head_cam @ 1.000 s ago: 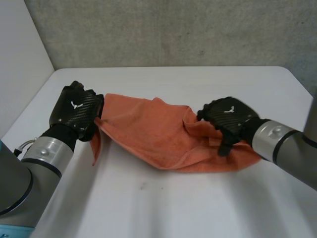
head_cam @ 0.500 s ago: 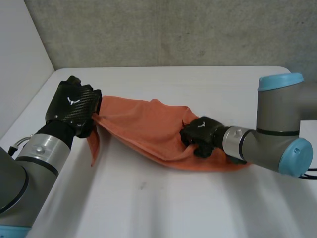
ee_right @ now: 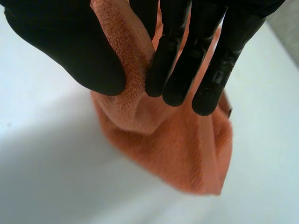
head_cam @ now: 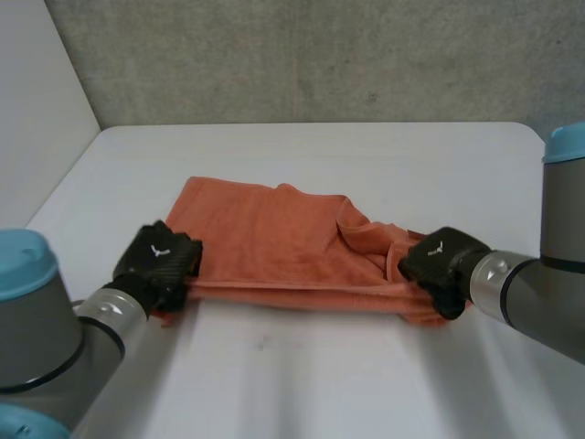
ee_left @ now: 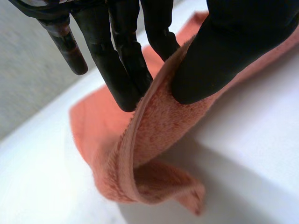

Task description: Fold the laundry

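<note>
— Asking about the orange terry-cloth towel point(head_cam: 274, 242): why gripped at both ends?
— Pinched between thumb and fingers of the left hand point(head_cam: 163, 261) at one near corner, likewise clamped by the right hand point(head_cam: 441, 261) at the other. Probably to hold the front hem taut and lift it over for a fold.
— And beyond the fingertips?
— Spread mostly flat, rumpled just past the right hand.
— Surface? Room?
— Resting on a smooth white table point(head_cam: 320, 384); backed by a rough grey concrete wall point(head_cam: 320, 55), well beyond both hands.
</note>
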### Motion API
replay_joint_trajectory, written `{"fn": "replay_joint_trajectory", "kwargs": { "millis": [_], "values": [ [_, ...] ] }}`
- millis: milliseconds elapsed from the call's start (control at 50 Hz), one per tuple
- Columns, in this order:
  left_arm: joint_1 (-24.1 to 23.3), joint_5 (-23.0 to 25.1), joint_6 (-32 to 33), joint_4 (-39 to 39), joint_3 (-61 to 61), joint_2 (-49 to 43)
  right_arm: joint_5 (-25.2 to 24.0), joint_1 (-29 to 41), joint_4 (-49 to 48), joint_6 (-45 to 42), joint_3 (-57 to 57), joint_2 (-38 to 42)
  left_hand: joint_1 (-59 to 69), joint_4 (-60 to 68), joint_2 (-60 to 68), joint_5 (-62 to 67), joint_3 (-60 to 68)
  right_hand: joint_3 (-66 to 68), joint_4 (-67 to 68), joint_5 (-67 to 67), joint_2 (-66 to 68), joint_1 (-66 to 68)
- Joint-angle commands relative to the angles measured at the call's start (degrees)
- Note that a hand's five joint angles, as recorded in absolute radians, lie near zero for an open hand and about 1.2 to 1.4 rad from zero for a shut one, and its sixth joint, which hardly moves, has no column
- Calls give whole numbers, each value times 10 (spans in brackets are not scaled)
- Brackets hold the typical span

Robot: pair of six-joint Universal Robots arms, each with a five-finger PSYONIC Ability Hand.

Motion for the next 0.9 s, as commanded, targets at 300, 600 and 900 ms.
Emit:
{"fn": "replay_joint_trajectory", "kwargs": {
  "millis": [300,600,900],
  "values": [
    [9,-5,106,127,465,-58,64,6,-329,86,-382,58,152,675,113,124,119,126,119,139,129,242],
    [27,2,49,145,227,-13,60,-3,-394,96,-38,-82,152,675,113,124,119,126,119,139,129,242],
    [33,40,55,146,-7,-10,59,-1,-316,97,119,24,152,675,113,124,119,126,119,139,129,242]
  ]
}}
